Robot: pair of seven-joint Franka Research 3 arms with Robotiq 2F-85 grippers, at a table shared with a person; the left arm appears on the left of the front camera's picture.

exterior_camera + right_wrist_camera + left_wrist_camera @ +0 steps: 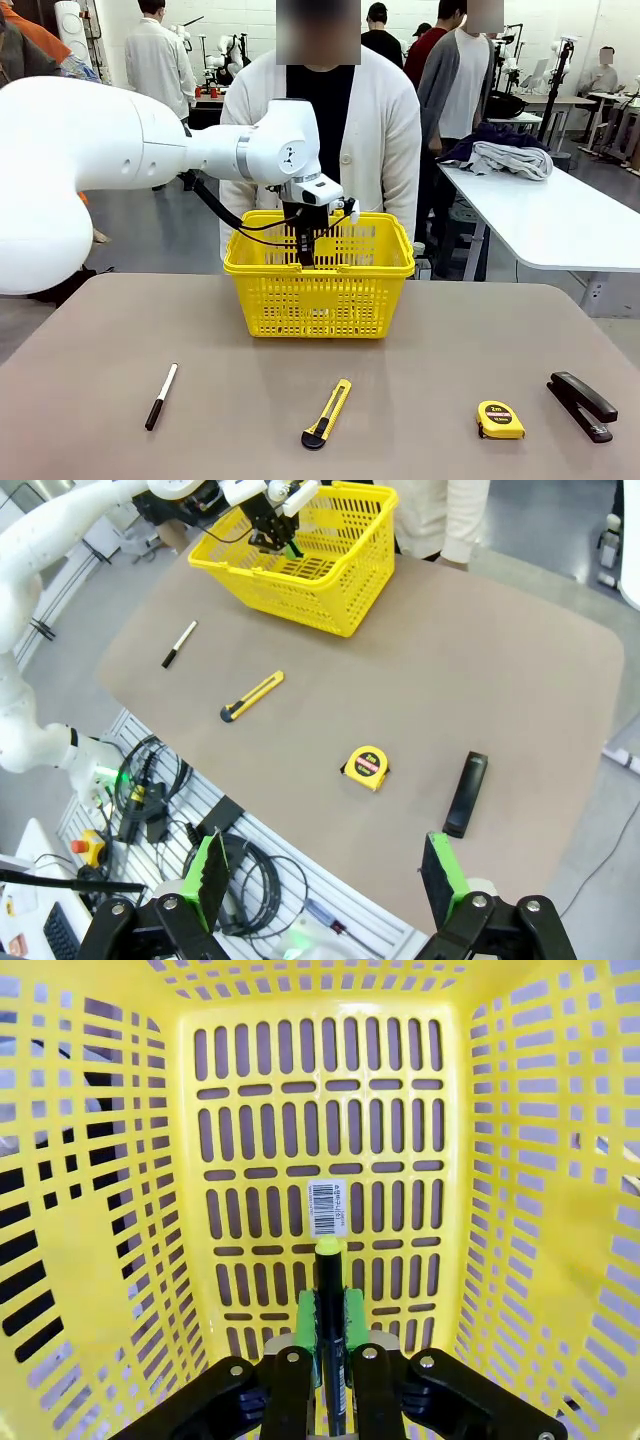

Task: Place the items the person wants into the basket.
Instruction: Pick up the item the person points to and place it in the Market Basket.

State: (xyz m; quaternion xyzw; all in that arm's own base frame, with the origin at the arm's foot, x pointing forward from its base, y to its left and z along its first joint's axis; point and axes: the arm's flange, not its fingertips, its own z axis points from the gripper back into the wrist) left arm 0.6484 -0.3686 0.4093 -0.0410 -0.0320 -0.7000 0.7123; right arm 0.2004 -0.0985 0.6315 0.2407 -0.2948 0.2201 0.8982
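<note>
- Left gripper was down inside the basket, jaws clamped on the pen.
- Pen ran along the fingers, yellow tip pointing at the basket floor, just short of the barcode sticker; can't tell if the tip touched the floor.
- Right gripper had its jaws wide apart and empty, high above the table edge, well away from the basket.
- Marker lay on the table, robot's side of the basket and off to its left.
- Knife lay straight in front of the basket, robot's side.
- Tape measure lay front-right of the basket, with the stapler beyond it, farther right.
- Person stood right behind the basket, at the far side.
</note>
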